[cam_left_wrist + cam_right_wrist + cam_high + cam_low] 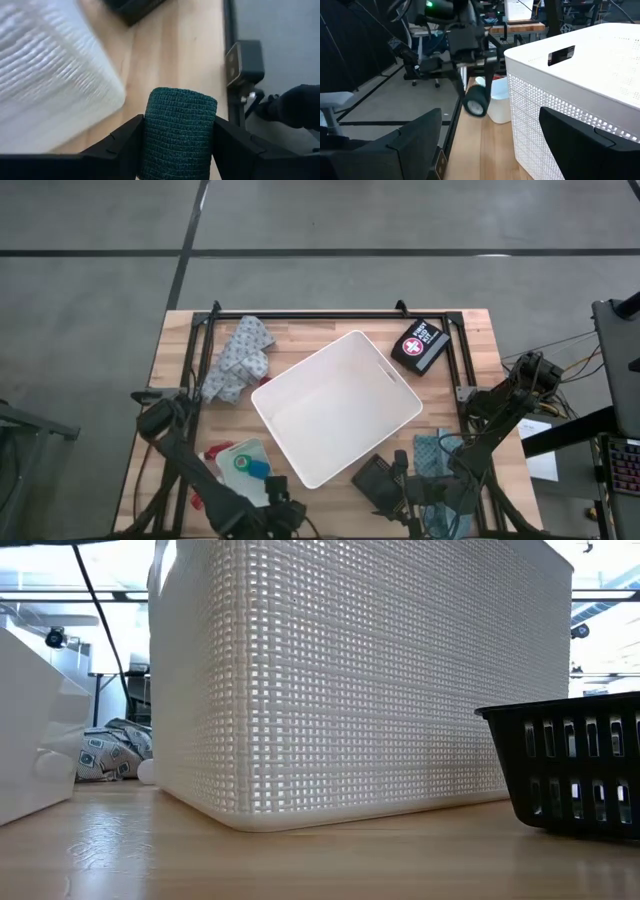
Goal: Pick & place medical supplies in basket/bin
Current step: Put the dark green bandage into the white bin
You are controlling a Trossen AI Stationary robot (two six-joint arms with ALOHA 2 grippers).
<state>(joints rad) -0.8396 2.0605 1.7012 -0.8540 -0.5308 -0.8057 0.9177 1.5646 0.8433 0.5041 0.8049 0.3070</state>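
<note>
Holding a dark green roll of cohesive bandage (179,131) between clamped jaws, the left gripper (177,142) hangs over the tabletop's near edge. Large white rectangular plastic bin (335,408), mid-tabletop: empty. Right gripper (490,145): jaws apart, idle at the near right corner. A green and a blue roll lie in the small white bin.

Low view: bin (360,680) wall fills the frame, top edge cut off; black basket (575,765) cut at the right edge. High view: both grippers run off the bottom edge. Label on the dark case (420,345) reads FIRST AID. Left wrist view: bin blurred.
</note>
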